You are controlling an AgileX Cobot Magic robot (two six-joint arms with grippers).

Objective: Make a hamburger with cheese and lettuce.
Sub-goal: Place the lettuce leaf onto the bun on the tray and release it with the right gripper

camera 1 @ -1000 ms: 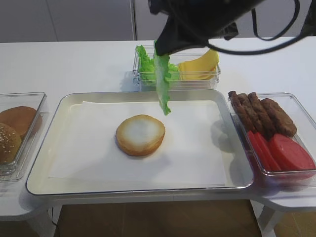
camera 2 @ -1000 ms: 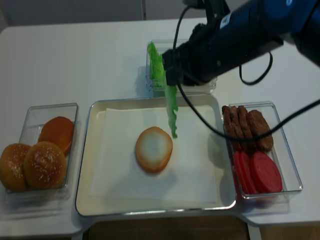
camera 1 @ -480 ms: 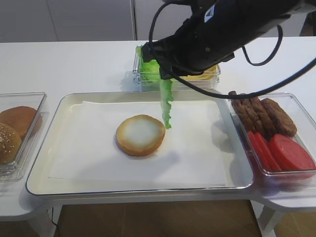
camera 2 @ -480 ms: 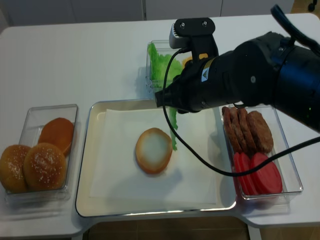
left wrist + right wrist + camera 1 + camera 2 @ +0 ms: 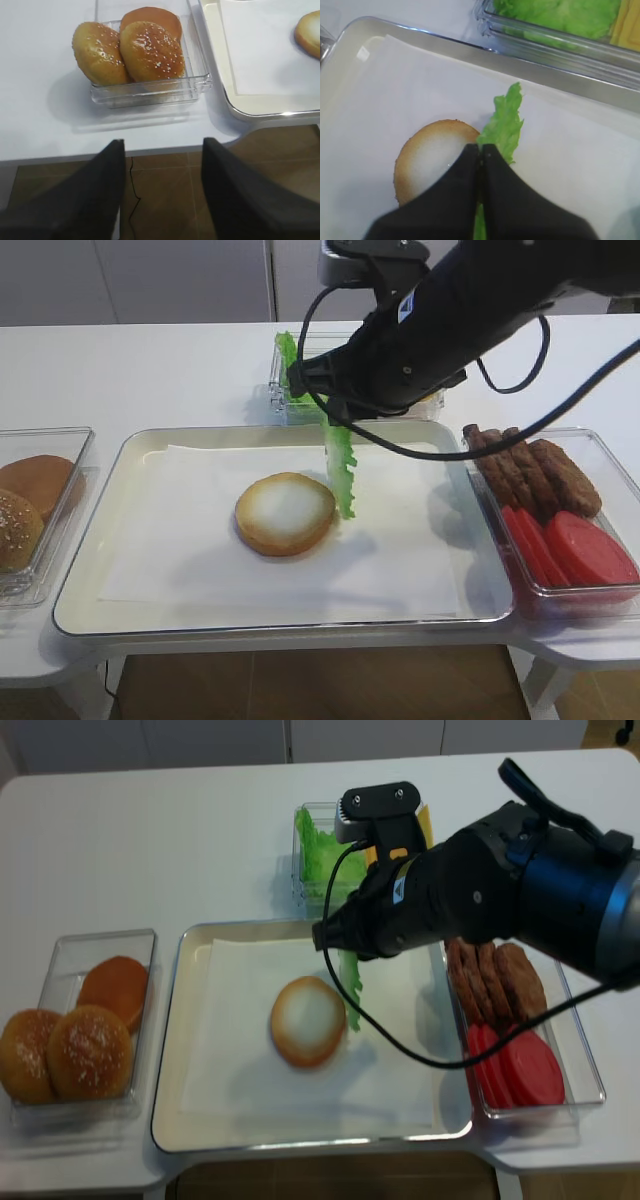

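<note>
Lettuce [image 5: 342, 465] is pinched in the clenched right gripper [image 5: 481, 152], hung just beside the bun half [image 5: 285, 513] on the tray [image 5: 150, 455]; left gripper [image 5: 161, 155] is seen spread, nothing held.

Lettuce [image 5: 341, 470] hangs upright beside bun half [image 5: 285, 513].

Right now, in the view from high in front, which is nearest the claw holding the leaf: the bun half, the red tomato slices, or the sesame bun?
From the right gripper:
1. Bun half, just below-left on the tray.
2. Tomato slices, right-hand box.
3. Sesame bun, far left box.
</note>
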